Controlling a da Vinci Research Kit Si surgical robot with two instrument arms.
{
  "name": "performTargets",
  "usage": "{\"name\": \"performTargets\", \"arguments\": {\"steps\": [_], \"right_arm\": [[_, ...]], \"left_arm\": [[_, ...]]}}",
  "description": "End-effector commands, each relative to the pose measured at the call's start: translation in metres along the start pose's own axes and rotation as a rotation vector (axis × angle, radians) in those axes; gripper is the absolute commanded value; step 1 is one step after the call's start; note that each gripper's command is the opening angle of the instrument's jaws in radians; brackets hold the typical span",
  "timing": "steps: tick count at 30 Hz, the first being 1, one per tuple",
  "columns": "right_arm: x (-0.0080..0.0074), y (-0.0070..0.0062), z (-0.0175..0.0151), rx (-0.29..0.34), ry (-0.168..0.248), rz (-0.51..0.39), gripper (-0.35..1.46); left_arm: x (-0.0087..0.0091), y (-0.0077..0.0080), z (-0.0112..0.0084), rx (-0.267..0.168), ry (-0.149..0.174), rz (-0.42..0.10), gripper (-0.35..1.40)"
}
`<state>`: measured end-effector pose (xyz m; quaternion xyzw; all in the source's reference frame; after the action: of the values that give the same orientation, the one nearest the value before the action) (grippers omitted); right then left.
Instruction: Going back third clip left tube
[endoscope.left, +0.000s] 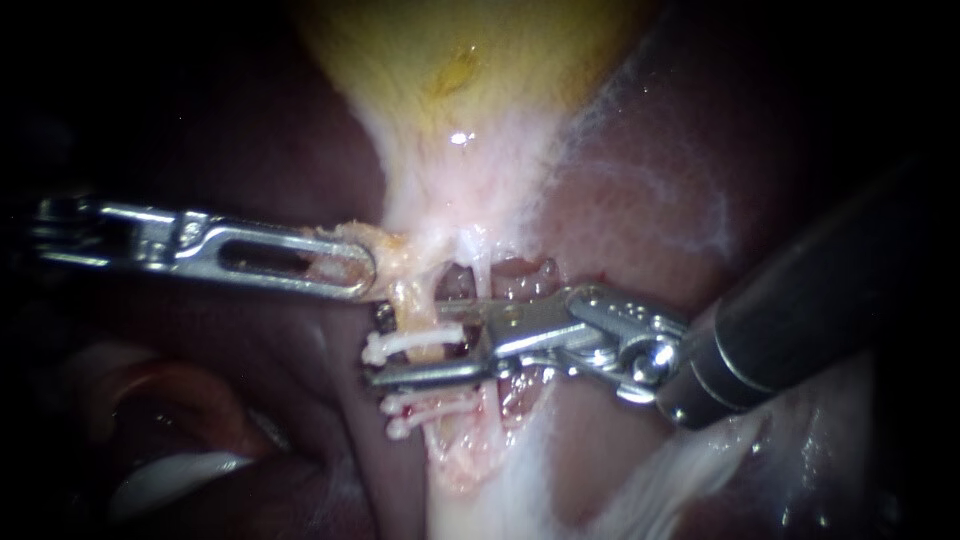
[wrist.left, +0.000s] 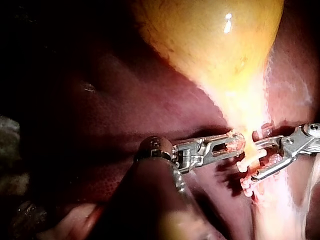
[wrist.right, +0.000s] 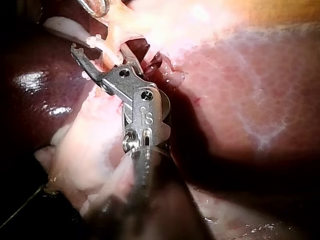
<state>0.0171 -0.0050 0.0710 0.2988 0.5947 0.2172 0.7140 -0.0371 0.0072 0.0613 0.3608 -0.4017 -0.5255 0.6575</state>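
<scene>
Dark liver (endoscope.left: 250, 150) backdrop: left instrument (endoscope.left: 360, 272) pincer grips tissue (endoscope.left: 388, 248); right instrument (endoscope.left: 378, 347) pincer gapes around the clip (endoscope.left: 420, 342) on the left tube (endoscope.left: 412, 303). Withdraw straight rightward, pincer wide, without snagging.

Pale left tube (endoscope.left: 412, 312) runs upright; white top clip (endoscope.left: 415, 343) crosses it, two lower clips (endoscope.left: 432, 402) close beneath

Endoscope view: I see a bright centre, with the borders falling away to black. A wet glint sits low on the gallbladder (endoscope.left: 470, 60). The metal of my left instrument (endoscope.left: 362, 274) and my right instrument (endoscope.left: 380, 347) flashes white, while the right shaft stays dark.

Left wrist view: there is a hard highlight on the gallbladder, and the near shaft is in shadow.

Right wrist view: small glints show on the liver (wrist.right: 35, 90), and a deep shadow lies beside the shaft.
</scene>
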Motion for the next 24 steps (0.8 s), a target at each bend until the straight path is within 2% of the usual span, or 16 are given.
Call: {"name": "performTargets", "arguments": {"steps": [1, 5, 11, 24], "right_arm": [[0.0, 0.0, -0.0001, -0.007, 0.001, -0.003, 0.5], [-0.0002, 0.0002, -0.0009, -0.026, 0.002, -0.028, 0.5], [0.0, 0.0004, -0.0042, -0.018, -0.002, -0.088, 0.5], [0.003, -0.0011, -0.0154, -0.011, -0.005, -0.205, 0.5]], "left_arm": [[0.0, 0.0, 0.0, 0.0, 0.0, 0.0, -0.35], [0.0, 0.0, 0.0, 0.0, 0.0, 0.0, -0.35], [0.0, 0.0001, -0.0002, 0.001, 0.001, 0.001, -0.35], [-0.0001, 0.0005, -0.0004, 0.003, 0.003, 0.001, -0.35]]}}
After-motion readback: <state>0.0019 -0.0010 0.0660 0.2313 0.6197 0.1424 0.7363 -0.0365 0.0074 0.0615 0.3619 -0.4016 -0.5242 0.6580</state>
